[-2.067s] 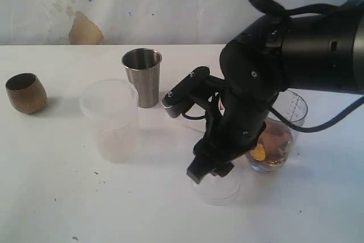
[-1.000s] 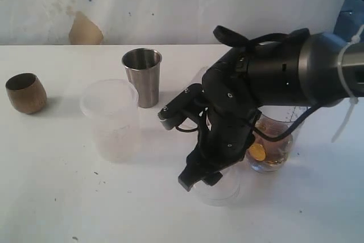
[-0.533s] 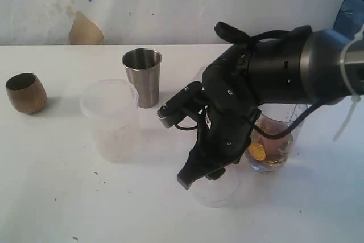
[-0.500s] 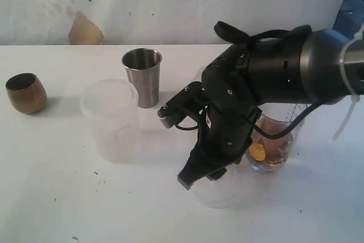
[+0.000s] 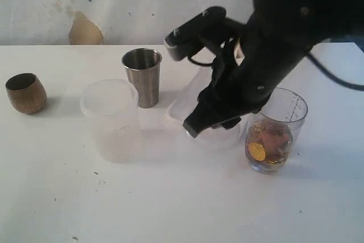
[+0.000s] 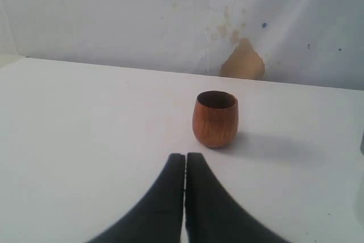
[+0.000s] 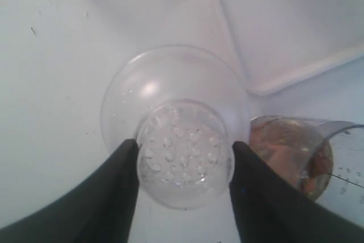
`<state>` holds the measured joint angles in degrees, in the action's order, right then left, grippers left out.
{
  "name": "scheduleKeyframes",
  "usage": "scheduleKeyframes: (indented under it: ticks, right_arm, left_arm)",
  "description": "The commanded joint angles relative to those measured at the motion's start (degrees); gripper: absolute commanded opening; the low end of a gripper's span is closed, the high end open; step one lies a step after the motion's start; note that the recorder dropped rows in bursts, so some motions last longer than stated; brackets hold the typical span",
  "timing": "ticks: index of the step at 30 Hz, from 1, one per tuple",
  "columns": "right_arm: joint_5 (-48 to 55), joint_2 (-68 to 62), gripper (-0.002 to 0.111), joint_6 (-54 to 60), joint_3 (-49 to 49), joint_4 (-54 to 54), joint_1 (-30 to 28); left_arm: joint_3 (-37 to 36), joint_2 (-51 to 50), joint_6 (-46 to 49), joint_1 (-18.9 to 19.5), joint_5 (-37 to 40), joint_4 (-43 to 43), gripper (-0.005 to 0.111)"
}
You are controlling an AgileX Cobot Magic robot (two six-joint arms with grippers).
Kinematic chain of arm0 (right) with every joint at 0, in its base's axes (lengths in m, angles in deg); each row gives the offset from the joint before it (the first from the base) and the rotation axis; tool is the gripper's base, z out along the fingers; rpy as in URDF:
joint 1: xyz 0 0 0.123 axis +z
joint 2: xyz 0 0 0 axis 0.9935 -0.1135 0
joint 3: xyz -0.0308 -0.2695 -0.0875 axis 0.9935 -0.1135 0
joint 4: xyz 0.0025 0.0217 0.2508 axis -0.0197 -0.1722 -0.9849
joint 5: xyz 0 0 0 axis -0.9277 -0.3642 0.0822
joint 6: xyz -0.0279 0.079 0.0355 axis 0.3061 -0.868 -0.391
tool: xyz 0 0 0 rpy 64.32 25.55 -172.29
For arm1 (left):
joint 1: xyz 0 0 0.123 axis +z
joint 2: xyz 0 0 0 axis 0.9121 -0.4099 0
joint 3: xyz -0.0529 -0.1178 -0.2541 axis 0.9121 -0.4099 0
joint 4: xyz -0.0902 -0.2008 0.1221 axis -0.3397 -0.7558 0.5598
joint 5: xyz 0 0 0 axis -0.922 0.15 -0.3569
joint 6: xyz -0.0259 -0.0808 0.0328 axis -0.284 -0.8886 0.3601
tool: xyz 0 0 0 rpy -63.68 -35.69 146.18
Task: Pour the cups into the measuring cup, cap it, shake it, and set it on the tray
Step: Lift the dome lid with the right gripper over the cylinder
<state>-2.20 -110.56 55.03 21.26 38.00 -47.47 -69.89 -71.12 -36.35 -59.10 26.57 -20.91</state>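
Lid within right claw

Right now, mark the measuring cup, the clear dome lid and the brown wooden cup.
measuring cup (image 5: 277, 140), exterior view, lower side wall
clear dome lid (image 7: 181, 140), right wrist view, droplet-speckled centre
brown wooden cup (image 6: 215, 120), left wrist view, front of body

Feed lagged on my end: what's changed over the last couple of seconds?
The right gripper closed on the clear dome lid and lifted it off the table. The measuring cup, steel tumbler, frosted cup and wooden cup stayed put.
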Motion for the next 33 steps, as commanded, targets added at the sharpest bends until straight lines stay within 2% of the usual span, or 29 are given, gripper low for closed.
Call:
scheduleKeyframes:
  ticks: [1, 8, 17, 21, 33]
  right_arm:
    - [4.03, 6.33, 0.0, 0.68, 2.07, 1.34, 0.04]
    - [13.47, 10.56, 0.0, -3.4, 5.31, 8.99, -1.66]
    - [14.07, 9.39, 0.0, -3.4, 5.3, 7.31, -12.39]
    - [14.07, 7.19, 0.0, 0.31, 5.3, 1.84, -15.41]
    - [10.01, 2.57, 0.0, 0.6, 5.3, 2.8, -15.53]
  left_arm:
    - [-0.22, 0.27, -0.03, 0.03, -0.75, 0.2, 0.001]
    - [-0.22, 0.27, -0.03, 0.03, -0.75, 0.2, 0.001]
    - [-0.22, 0.27, -0.03, 0.03, -0.75, 0.2, 0.001]
    - [-0.22, 0.27, -0.03, 0.03, -0.75, 0.2, 0.001]
    - [-0.22, 0.27, -0.03, 0.03, -0.75, 0.2, 0.001]
